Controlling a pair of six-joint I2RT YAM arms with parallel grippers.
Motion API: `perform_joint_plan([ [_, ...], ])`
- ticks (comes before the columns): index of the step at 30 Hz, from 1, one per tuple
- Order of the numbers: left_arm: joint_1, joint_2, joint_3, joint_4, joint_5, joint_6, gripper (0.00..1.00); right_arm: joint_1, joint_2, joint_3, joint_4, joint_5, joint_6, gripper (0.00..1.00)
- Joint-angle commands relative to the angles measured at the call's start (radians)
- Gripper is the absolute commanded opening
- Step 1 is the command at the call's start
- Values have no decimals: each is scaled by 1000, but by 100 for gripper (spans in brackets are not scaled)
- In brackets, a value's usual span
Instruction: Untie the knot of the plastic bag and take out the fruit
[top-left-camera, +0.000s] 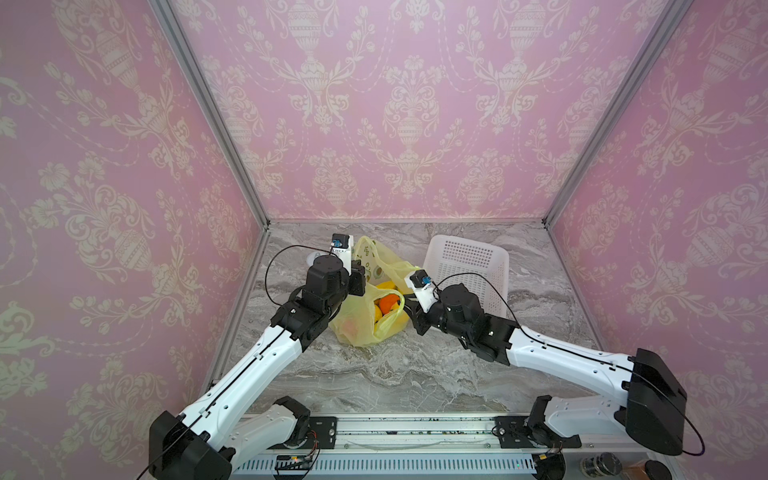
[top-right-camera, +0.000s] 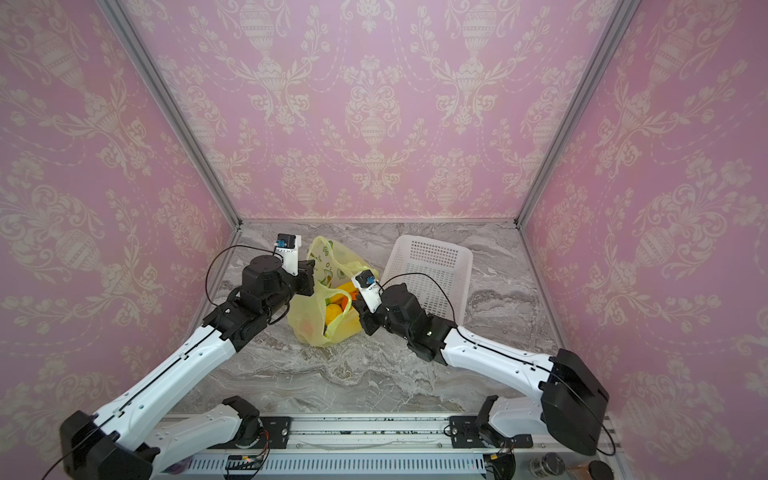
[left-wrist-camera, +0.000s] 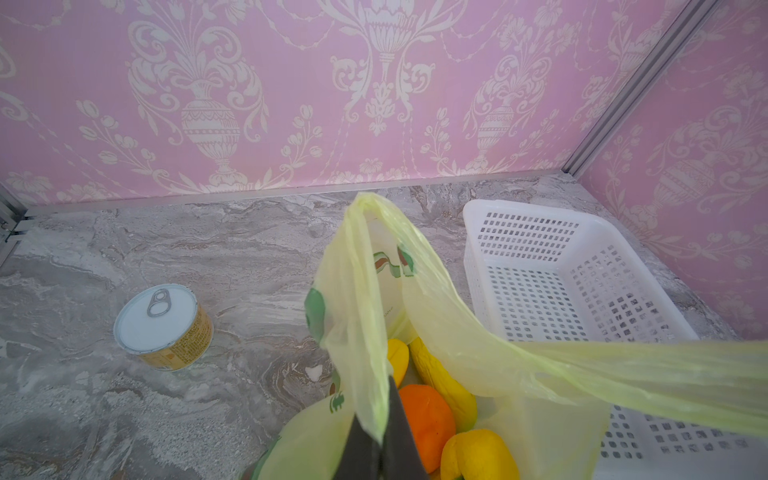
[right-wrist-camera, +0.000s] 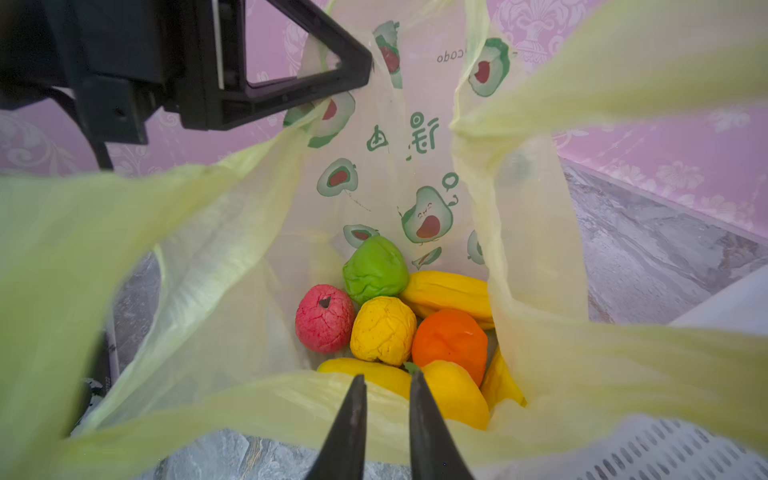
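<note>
Plastic bag, thin yellow-green film printed with small avocados, sits on the grey marbled bench between the two arms, toward the back of the surface, with its mouth held open and facing upward. The left gripper reaches the bag from its left side, and its jaws are clamped together on the film of one loop handle, which rises from them as a slack, upright loop. A second band of film stretches away toward the basket side. The right gripper is at the opposite side of the bag, at the near rim of the mouth. Its jaws stand a little apart, with a narrow gap between the two dark tips. The tips lie over the rim film, and I cannot tell whether they touch it. At the bottom of the bag the fruit lies heaped together, each piece against its neighbours, among them an orange one, a green one, a red knobbly one and a long yellow one. In both top views some of the fruit shows through the open mouth. A white perforated basket stands just beside the bag on the right arm's side, its opening upward. A small can with a white pull-ring lid and a yellow label stands upright on the bench on the bag's other side, apart from it.
</note>
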Motion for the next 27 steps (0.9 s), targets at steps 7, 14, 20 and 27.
perform_joint_plan([
  [7, 5, -27, -6, 17, 40, -17, 0, 66, 269, 260, -152, 177, 76, 33],
  [14, 5, -39, -7, 14, 28, -12, 0, 49, 409, 410, -281, 276, 124, 37],
  [20, 5, -49, -7, 11, 29, -15, 0, 47, 458, 475, -459, 347, 180, 55],
  [27, 5, -49, -1, 7, 37, -18, 0, 48, 460, 470, -639, 378, 230, 72],
])
